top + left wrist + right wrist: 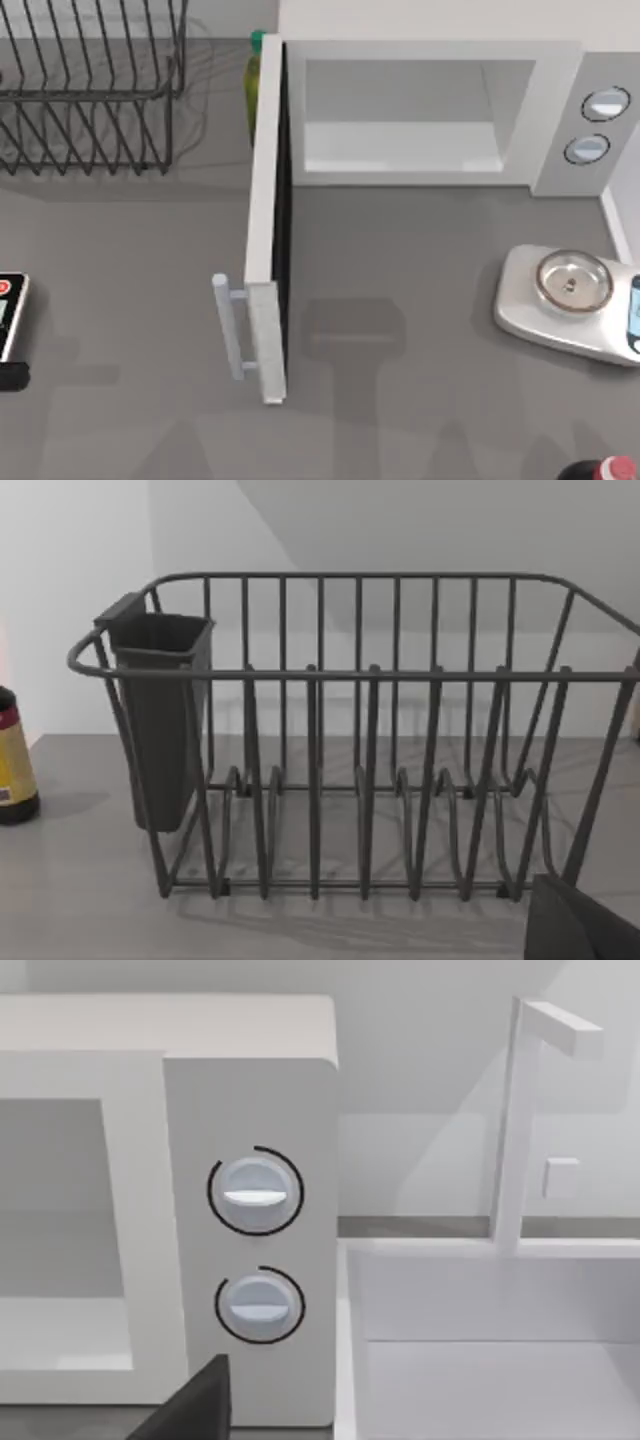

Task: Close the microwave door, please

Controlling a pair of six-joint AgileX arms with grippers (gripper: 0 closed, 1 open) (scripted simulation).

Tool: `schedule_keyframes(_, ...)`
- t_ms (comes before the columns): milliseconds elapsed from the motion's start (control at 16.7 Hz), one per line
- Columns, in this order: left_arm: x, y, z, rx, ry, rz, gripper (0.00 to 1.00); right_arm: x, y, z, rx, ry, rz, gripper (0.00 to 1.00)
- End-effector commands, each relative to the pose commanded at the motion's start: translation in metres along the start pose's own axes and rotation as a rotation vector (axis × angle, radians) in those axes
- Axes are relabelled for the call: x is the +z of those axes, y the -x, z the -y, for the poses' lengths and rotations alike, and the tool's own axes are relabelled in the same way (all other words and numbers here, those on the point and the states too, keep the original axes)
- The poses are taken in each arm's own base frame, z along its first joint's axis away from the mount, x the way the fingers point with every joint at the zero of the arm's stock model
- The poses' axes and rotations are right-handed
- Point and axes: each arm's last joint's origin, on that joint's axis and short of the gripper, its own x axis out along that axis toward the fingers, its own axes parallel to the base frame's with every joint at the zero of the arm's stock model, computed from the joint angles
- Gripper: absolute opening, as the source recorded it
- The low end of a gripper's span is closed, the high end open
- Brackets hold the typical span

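**Microwave door stands wide open on the grey table**

The big white boxy microwave (430, 110) sits at the back of the table, right of centre, its pale cavity exposed and its grey side panel with two round knobs (255, 1192) facing forward. The large flat white microwave door (268, 250) swings out toward the front, roughly square to the appliance, dark inner face turned right and pale vertical bar handle (228, 325) on its left side. A dark wire dish rack (360, 740) stands at the back left. A small white kitchen scale with a steel dish (572, 295) lies at the right. Whether either gripper's fingers are spread or closed cannot be told.
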Motion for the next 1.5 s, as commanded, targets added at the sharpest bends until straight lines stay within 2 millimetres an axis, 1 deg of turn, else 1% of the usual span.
schedule_keyframes(300, -0.004, -0.006, 0.000, 0.000, 0.000, 0.006, 0.00, 0.000, 0.000, 0.000, 0.000, 0.000, 0.000, 1.00)
schedule_keyframes(540, -0.005, -0.007, 0.001, 0.000, 0.000, 0.004, 0.00, 0.000, 0.000, 0.000, 0.000, 0.000, 0.000, 1.00)
schedule_keyframes(600, 0.004, -0.007, 0.000, 0.005, -0.001, 0.016, 0.00, 0.000, 0.000, 0.000, 0.000, 0.000, 0.000, 1.00)
schedule_keyframes(660, 0.004, -0.007, 0.000, 0.005, -0.001, 0.016, 0.00, 0.000, 0.000, 0.000, 0.000, 0.000, 0.000, 1.00)
schedule_keyframes(1200, 0.013, 0.009, -0.003, 0.005, 0.000, 0.013, 0.00, 0.000, 0.000, 0.000, 0.000, 0.000, 0.000, 1.00)
schedule_keyframes(1500, 0.013, 0.010, -0.002, 0.003, 0.000, 0.012, 0.00, 0.000, 0.000, 0.000, 0.000, 0.000, 0.000, 1.00)
